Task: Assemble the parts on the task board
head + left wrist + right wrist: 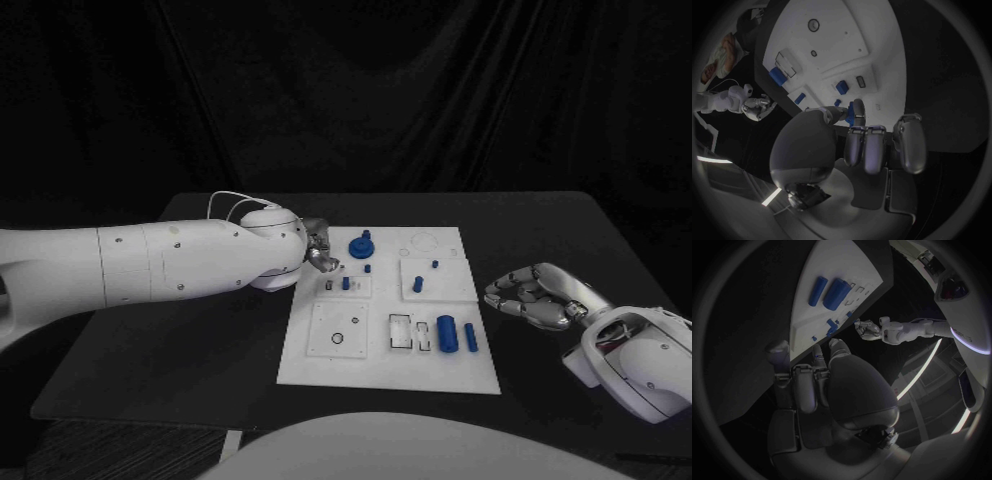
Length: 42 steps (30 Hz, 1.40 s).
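The white task board (389,345) lies in the middle of the black bench (173,340), its long side running from 12 to 6 o'clock in the head view. On its lower half a thick blue cylinder (447,333) and a thinner blue rod (472,337) lie side by side toward 4 o'clock, just beside two rectangular recesses (410,333). Near the board's 12 o'clock end stands a round blue part with a knob on top (362,245), and several small blue pegs (418,284) stand between it and the board's middle; their exact shapes are too small to make out.

The left hand (315,254) is at the board's 10 o'clock corner, mostly hidden behind its own white forearm in the head view. In the left wrist view its fingers (870,150) are curled in side by side close to the round blue part (856,111), with the thumb beside it, but the palm covers the contact, so I cannot tell whether anything is held.

The right hand (531,295) is off the board's 3 o'clock edge, apart from it, above the bench. Its fingers (806,390) are curled in narrow with nothing visible between them.
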Tool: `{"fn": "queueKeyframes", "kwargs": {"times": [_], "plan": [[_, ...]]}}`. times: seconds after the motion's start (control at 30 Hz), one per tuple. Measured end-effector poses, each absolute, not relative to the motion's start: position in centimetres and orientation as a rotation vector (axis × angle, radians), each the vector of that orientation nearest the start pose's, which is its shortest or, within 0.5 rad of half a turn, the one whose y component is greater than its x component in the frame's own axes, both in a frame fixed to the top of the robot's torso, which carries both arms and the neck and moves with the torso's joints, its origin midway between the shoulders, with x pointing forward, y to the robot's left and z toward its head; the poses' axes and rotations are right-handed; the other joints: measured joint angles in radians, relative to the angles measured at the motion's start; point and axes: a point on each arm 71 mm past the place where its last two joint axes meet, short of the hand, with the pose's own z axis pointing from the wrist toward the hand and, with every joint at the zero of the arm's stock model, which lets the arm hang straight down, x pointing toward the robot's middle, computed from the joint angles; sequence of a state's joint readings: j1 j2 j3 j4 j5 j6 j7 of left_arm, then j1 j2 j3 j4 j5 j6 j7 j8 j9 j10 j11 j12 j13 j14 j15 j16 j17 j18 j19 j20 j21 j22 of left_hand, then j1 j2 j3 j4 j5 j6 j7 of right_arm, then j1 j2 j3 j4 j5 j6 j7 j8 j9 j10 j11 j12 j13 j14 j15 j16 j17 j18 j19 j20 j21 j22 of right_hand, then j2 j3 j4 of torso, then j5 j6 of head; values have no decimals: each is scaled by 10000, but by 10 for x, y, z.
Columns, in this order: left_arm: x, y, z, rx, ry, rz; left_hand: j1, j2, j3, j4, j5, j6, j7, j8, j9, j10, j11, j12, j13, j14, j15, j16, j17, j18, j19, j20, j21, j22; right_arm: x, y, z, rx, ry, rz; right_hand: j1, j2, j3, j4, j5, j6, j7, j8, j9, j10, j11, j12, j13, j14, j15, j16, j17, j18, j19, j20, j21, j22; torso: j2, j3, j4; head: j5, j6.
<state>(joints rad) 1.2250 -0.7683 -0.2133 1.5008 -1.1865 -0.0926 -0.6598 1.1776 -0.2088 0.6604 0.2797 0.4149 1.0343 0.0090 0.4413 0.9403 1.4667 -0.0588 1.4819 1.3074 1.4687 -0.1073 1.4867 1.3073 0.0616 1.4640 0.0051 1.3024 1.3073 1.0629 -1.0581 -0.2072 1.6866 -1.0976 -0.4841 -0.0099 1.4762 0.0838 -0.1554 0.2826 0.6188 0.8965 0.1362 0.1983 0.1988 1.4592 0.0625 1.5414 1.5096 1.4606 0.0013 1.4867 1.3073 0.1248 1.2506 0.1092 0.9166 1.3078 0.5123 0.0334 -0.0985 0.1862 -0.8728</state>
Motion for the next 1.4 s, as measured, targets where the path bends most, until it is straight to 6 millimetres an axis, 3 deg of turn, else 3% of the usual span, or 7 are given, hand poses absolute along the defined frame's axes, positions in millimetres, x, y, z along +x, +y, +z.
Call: {"fn": "queueKeyframes", "kwargs": {"times": [0.43,0.67,1.0,1.4], "plan": [[468,209,-271,-2615,22701,-1623,27,30,33,33,-11,-76,35,-97,-1,0,1,-7,0,0,0,-44,8,-1,0,1,-58,0,393,-262,-279,2803,18730,7629,0,0,27,-27,0,0,0,0,1,-2,2,1,0,0,0,0,0,-1,0,0,0,-2,11,0,8,54,0],[468,213,-278,-2868,22785,-1272,-185,241,44,44,22,-107,36,-153,-2,0,1,-6,0,0,0,-82,7,0,0,1,-110,0,393,-261,-279,2798,18731,7634,-1,-1,27,-27,0,0,0,0,1,-3,3,1,0,0,0,0,0,-1,0,0,0,-2,6,0,12,134,0],[469,216,-279,-2988,22824,-1028,-186,240,41,43,22,-125,55,-214,-3,0,1,-5,0,0,1,-122,7,0,0,1,-152,0,393,-260,-280,2785,18734,7653,-9,-9,55,1,0,0,0,0,1,-19,19,-38,1,0,0,0,0,-1,-36,36,0,-3,5,0,12,215,0],[467,216,-285,-2842,23081,-879,-187,239,39,45,20,-145,76,-259,-3,0,1,-4,0,-1,1,-193,5,-1,1,1,-189,0,393,-261,-280,2790,18737,7643,14,14,55,1,0,0,0,0,2,-20,20,-38,0,0,0,0,0,-2,-35,35,-35,-4,1,0,20,189,0]]}}
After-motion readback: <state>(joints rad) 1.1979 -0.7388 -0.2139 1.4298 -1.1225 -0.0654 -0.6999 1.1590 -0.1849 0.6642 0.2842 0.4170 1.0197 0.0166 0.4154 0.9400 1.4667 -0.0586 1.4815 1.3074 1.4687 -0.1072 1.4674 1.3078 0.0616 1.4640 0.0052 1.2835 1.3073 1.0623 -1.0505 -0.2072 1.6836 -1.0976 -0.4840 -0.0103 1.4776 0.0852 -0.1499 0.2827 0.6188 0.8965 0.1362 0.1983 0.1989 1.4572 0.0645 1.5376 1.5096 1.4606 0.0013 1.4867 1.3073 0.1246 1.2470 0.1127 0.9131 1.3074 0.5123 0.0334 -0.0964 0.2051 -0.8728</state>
